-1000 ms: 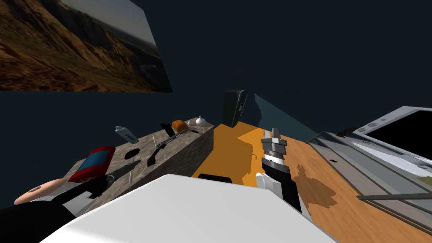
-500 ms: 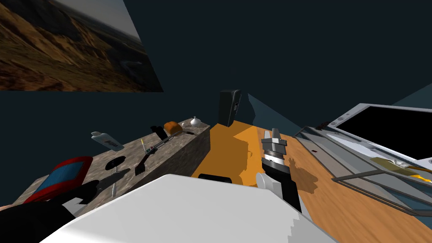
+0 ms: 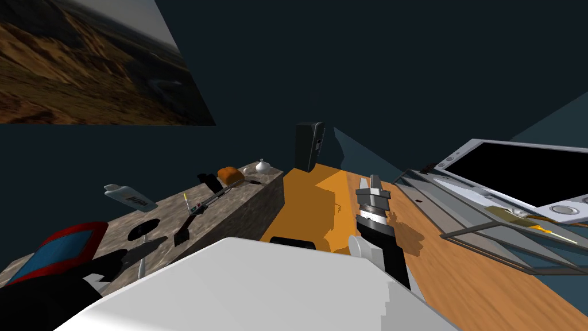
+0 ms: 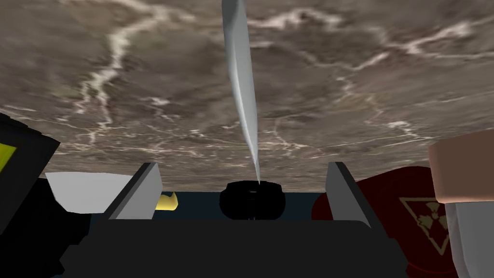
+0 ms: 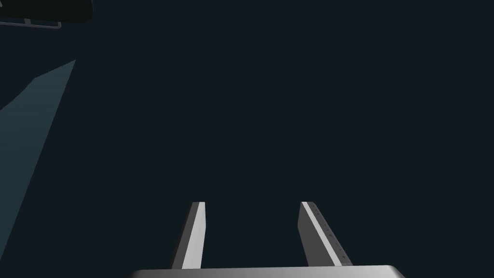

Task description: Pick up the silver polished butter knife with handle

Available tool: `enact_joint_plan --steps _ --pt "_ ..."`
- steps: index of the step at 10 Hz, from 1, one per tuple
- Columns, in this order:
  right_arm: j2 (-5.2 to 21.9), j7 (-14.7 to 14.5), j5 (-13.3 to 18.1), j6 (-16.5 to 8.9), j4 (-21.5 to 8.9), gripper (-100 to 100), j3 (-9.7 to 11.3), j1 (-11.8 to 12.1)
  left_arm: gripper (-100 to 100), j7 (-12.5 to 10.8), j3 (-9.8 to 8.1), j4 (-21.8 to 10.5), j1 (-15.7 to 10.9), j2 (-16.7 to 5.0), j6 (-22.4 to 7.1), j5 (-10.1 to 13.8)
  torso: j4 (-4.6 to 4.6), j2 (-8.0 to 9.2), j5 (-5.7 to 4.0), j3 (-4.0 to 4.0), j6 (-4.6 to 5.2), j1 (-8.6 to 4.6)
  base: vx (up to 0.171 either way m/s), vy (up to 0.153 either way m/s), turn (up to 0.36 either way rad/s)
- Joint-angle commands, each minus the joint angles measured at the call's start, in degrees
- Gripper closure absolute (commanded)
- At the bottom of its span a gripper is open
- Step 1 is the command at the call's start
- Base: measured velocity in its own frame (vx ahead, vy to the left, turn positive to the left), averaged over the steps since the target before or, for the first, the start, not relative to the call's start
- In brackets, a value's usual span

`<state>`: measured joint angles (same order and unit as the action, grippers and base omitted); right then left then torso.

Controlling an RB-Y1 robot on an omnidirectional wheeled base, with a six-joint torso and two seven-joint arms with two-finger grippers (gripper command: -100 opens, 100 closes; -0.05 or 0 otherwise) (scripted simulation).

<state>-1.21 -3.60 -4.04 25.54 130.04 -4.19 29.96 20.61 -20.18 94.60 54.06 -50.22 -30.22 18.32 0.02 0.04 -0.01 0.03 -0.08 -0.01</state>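
Observation:
The silver butter knife (image 4: 241, 87) lies on a brown veined stone counter (image 4: 376, 82), its narrow end pointing in between my left gripper's fingers. My left gripper (image 4: 242, 166) is open, low over the counter's near edge, with one finger (image 4: 142, 190) on each side of the knife and neither touching it. A black round object (image 4: 251, 200) sits right at the knife's narrow end. In the head view the knife (image 3: 141, 266) is a thin grey sliver beside the dark left gripper (image 3: 144, 246). My right gripper (image 3: 373, 183) hangs open over the orange floor, with its fingers (image 5: 195, 231) apart.
On the counter (image 3: 241, 201) lie a pale bottle (image 3: 129, 197), a red and blue object (image 3: 54, 253), a black tool with a yellow tip (image 3: 198, 206), an orange lump (image 3: 229, 174) and a small white bulb (image 3: 262, 166). A black box (image 3: 309, 146) stands on the floor. A glass table (image 3: 476, 230) is on the right.
My head camera has swung, so the counter and its things have slid left and down. The left gripper stays by the knife. The right arm has held still.

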Motion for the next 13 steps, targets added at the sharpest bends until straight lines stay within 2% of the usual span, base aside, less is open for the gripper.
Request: enact_joint_plan --steps 1,4,9,10,11,13 --pt "0.0 0.0 0.0 0.0 0.0 0 0.0 0.0 -100 2.7 -0.22 -1.9 0.6 0.7 2.6 1.9 0.0 0.0 0.0 0.0 0.0 0.0 0.045 0.008 0.024" --pt "0.0 0.0 0.0 0.0 0.0 0 0.0 0.0 -100 6.8 -0.54 -4.7 1.6 1.8 6.6 4.8 -0.09 -0.41 0.0 -0.23 0.0 -0.02 0.115 -0.002 0.02" --pt "0.0 0.0 0.0 0.0 0.0 0 0.0 0.0 -100 13.7 -1.09 -9.4 3.2 3.6 13.1 9.6 -0.06 -0.28 0.01 -0.16 0.0 0.04 0.081 0.007 0.017" --pt "0.0 0.0 0.0 0.0 0.0 0 0.0 0.0 -100 12.6 -0.99 -8.8 2.9 3.3 12.0 9.0 -0.07 -0.32 0.01 -0.18 0.01 0.04 0.041 -0.001 0.006" --pt "0.0 0.0 0.0 0.0 0.0 0 0.0 0.0 100 12.9 -1.01 -8.9 2.9 3.3 12.3 9.1 -0.05 -0.19 0.01 -0.12 0.02 0.03 0.007 0.0 -0.001" --pt "0.0 0.0 0.0 0.0 0.0 0 0.0 0.0 100 12.9 -1.05 -9.1 3.0 3.4 12.1 9.1 0.03 -0.05 0.05 -0.01 0.13 0.02 0.001 0.001 0.006"
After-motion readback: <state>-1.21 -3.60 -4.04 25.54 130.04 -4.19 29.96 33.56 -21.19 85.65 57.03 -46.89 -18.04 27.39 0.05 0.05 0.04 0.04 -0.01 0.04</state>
